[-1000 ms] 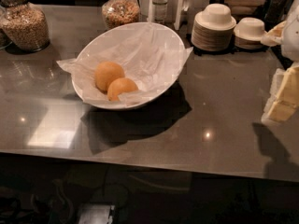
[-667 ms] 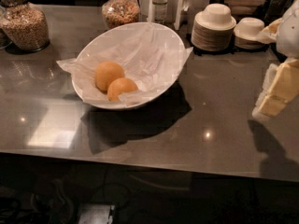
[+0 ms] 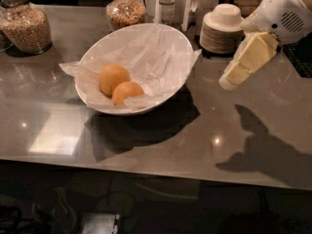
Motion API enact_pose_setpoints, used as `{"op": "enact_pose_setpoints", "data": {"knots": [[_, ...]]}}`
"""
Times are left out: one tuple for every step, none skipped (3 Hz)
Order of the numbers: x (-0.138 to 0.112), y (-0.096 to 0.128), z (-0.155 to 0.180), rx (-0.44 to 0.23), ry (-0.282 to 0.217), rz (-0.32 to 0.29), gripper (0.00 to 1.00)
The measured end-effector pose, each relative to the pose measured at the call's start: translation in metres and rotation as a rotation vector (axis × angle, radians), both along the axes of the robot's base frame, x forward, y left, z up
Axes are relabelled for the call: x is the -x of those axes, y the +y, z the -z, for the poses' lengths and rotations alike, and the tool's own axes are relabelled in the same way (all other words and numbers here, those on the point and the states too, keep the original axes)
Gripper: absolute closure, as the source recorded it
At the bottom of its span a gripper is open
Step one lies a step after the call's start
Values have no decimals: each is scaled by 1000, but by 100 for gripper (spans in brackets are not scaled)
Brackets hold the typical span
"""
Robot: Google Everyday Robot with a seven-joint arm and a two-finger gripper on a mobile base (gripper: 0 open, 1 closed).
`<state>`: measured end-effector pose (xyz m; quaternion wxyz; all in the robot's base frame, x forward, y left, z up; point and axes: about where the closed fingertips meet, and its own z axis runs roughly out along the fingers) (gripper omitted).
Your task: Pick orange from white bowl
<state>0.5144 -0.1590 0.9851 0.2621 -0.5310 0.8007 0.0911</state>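
The white bowl (image 3: 161,40), lined with crinkled white paper, sits on the grey counter at centre left. Two fruits lie in its left half, touching each other. The orange (image 3: 113,78) is the larger, paler one at the back left. The smaller, deeper-orange fruit (image 3: 128,92) lies in front of it to the right. My gripper (image 3: 228,82) hangs in the air at the right, cream-coloured under a white wrist, pointing down and left. It is to the right of the bowl, apart from it, and holds nothing that I can see.
A grain-filled glass jar (image 3: 27,27) stands at the far left, another jar (image 3: 126,9) and a bottle (image 3: 166,1) stand behind the bowl. Stacked plates with a small cream bowl (image 3: 222,26) are at the back right. The counter's front edge (image 3: 146,172) runs across the bottom.
My gripper has moved left from the right edge of the view, closer to the bowl. The bowl and both fruits have not moved.
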Motion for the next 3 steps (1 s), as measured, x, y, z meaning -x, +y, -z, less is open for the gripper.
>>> {"op": "enact_pose_setpoints", "data": {"knots": [[-2,2,-1,-22,16,36,0],[-2,2,-1,-22,16,36,0],[6,22,-20,-79,8,31,0]]}}
